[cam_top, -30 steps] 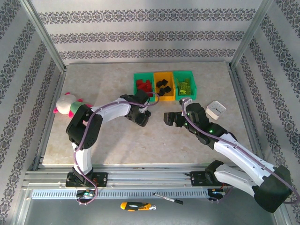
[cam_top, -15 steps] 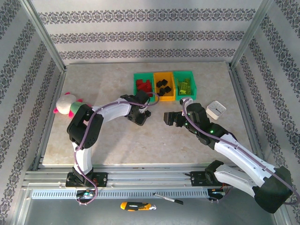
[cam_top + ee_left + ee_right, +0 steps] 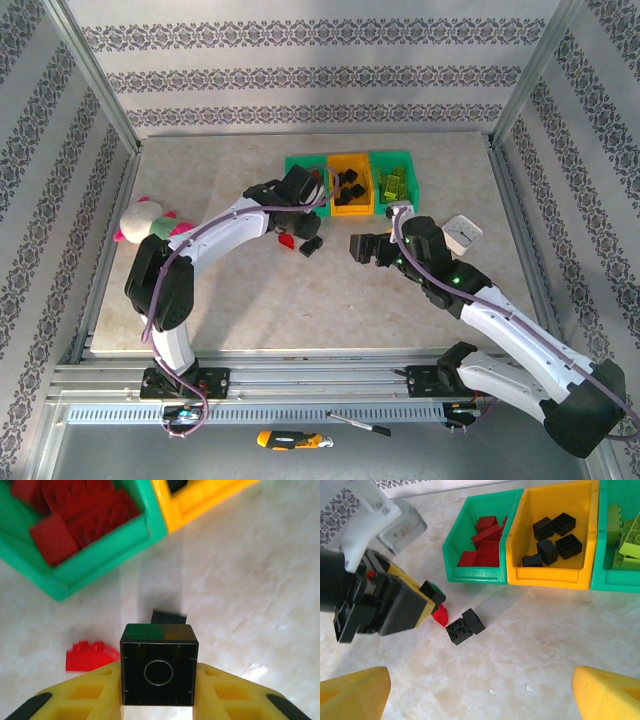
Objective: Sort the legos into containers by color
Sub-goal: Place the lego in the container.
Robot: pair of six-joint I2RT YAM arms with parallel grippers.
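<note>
- Bins (image 3: 372, 156), three joined in a row, are seen from above at the far side of the table (image 3: 230, 300): a green left bin (image 3: 305, 158), an orange bin (image 3: 352, 210) and a green right bin (image 3: 400, 203).
- Three loose bricks are counted on the table just before the left bin: one red brick (image 3: 287, 241) and two black bricks (image 3: 311, 245), just beside each other.
- The left gripper (image 3: 308, 222) is held over those three, and the right gripper (image 3: 362, 247) is placed near them, to their right.
- One plush (image 3: 145, 220) is laid at the table's left edge and one white clock (image 3: 462, 233) near the right bin. The clock's face is too small to be read.
- From the left wrist, a fourth brick is seen: the held brick (image 3: 158, 672), black, with one round ring on its face. It is clamped between the yellow fingers (image 3: 85, 695), so the left gripper is clenched on it, above the table and short of the bins.
- Beyond it a black brick and the red brick are seen on the table, with the left bin's corner farther on.
- From the right wrist, the right gripper's two yellow fingertips (image 3: 355, 692) are seen set wide apart at the bottom corners, released.
- Five black bricks (image 3: 547, 550) are counted in the orange bin.
- Red bricks (image 3: 482, 550) are heaped in the left bin, too overlapped to be counted.
- Lime bricks (image 3: 627, 540) in the right bin are cut off by the frame edge.
</note>
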